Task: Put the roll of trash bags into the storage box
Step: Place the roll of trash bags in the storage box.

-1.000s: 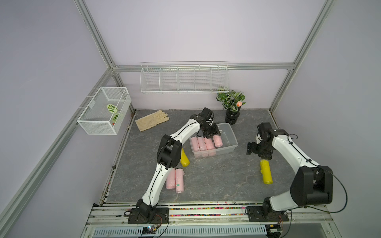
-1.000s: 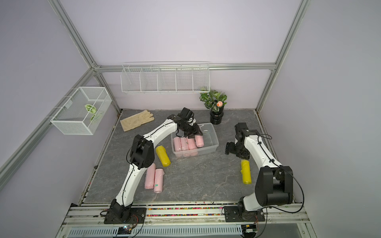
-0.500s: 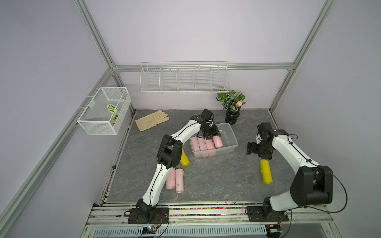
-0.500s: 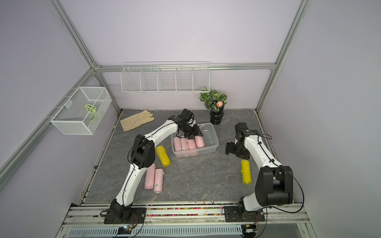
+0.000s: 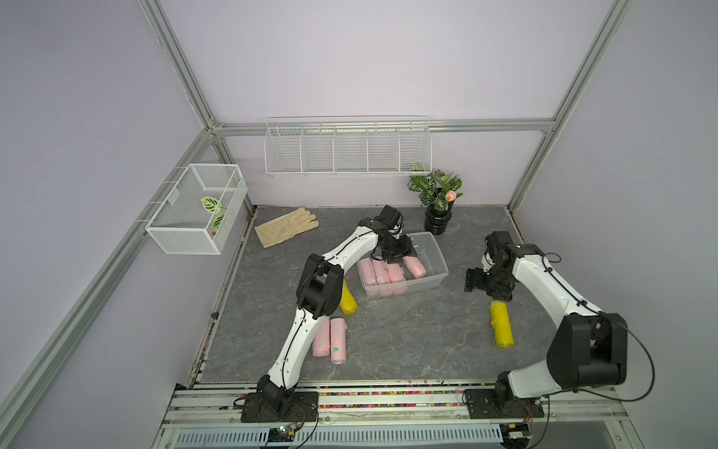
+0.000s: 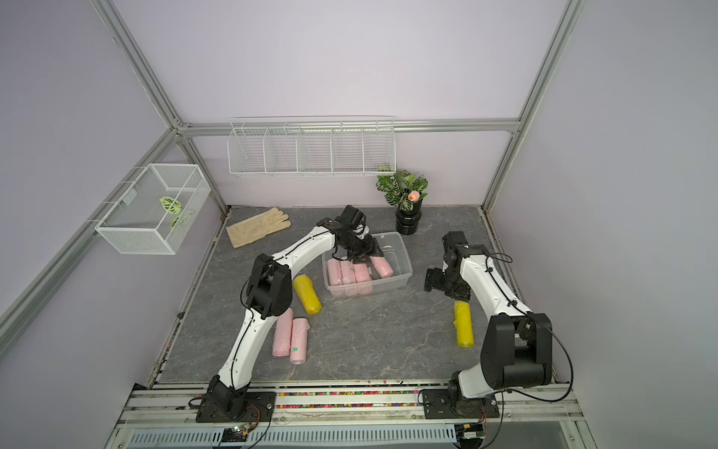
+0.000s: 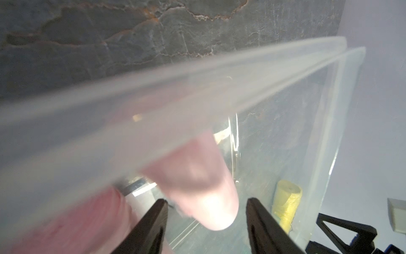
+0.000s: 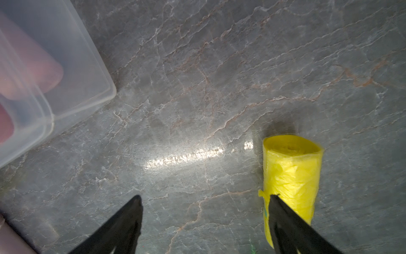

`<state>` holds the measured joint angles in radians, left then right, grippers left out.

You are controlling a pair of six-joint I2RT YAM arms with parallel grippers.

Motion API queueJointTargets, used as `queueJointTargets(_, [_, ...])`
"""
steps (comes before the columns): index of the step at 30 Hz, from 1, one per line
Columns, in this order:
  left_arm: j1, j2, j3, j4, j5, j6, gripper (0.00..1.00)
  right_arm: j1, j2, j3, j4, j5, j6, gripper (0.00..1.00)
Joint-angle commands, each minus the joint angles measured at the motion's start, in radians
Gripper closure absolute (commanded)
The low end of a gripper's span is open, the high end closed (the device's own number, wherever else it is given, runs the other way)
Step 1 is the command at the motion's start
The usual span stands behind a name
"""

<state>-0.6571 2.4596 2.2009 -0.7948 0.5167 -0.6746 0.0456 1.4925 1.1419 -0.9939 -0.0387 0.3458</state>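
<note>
Grey marble-patterned tabletop (image 5: 408, 334) carries the clear rectangular plastic storage box (image 5: 429, 250), where the left gripper (image 7: 206, 201) reaches in, jaws parted loosely around the end of a pink roll of trash bags (image 5: 415, 267) lying slantwise inside the box beside three more pink rolls (image 5: 380, 272). The right gripper (image 8: 205, 198) hangs wide apart and empty, just beside a yellow roll (image 8: 292, 171) on the table.
</note>
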Motion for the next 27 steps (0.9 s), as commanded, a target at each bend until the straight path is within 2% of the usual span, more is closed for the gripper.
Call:
queueJointTargets(1, [-0.006,0.021,-0.02,-0.037,0.001,0.004,0.33,0.005,-0.024,-0.008,-0.006,-0.009,-0.012,0.1])
queueJointTargets(13, [-0.005,-0.096,-0.05,-0.013,-0.031,0.003,0.31,0.005,-0.041,0.006,-0.017,-0.004,-0.013,0.1])
queueJointTargets(21, [-0.006,-0.274,-0.202,0.029,-0.101,0.006,0.29,0.023,-0.059,0.03,-0.018,-0.024,-0.031,0.1])
queueJointTargets(27, [-0.004,-0.453,-0.346,0.032,-0.216,0.035,0.27,0.086,-0.052,0.138,-0.005,-0.063,-0.047,0.1])
